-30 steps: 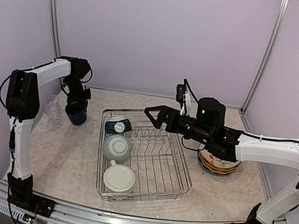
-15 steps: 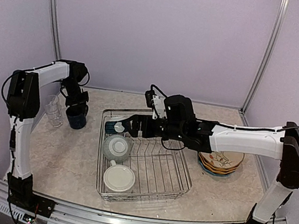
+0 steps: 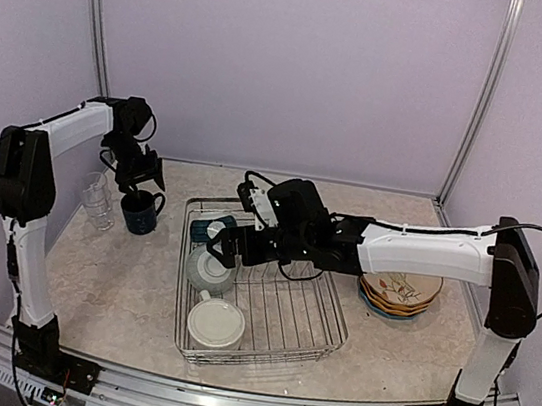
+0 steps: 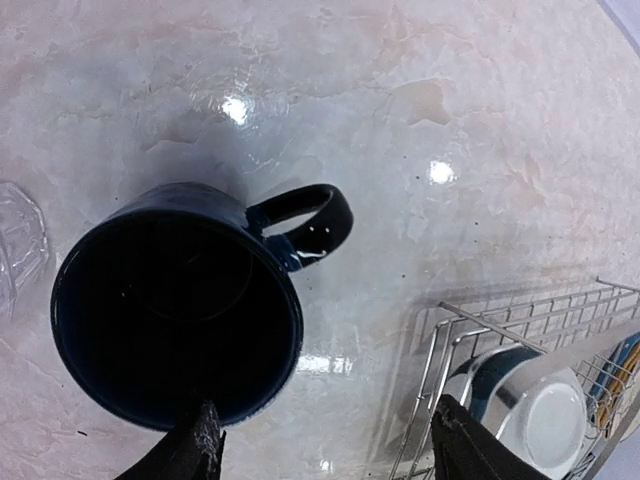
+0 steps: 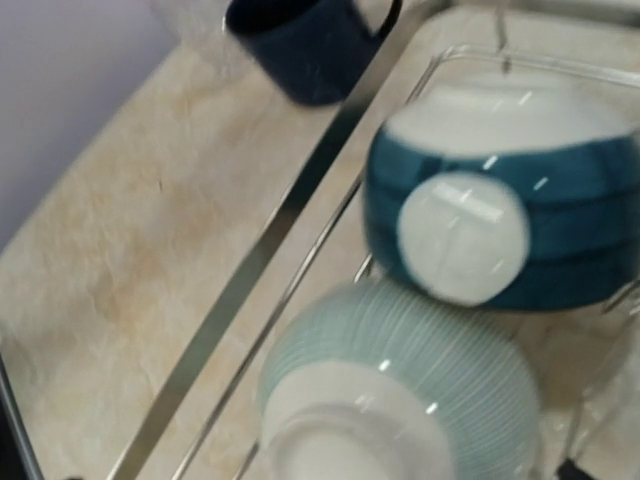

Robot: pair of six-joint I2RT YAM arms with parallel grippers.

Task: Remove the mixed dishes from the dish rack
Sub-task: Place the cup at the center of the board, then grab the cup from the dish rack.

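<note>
Soft, even light fills the overhead view. Bright glare spots dot the glossy bench [image 4: 500, 120] near the mug [image 4: 175, 300], its inside black. The right wrist view is blurred, the teal bowl [image 5: 470, 235] smeared

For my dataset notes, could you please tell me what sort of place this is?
Probably an enclosed robot test booth, not a real kitchen: lilac wall panels, metal frame posts, and a silver wire dish rack on a marble-look table.

Left claw [image 4: 328, 420] and right claw [image 3: 221, 247] both agape — right arm outstretched leftward
</note>
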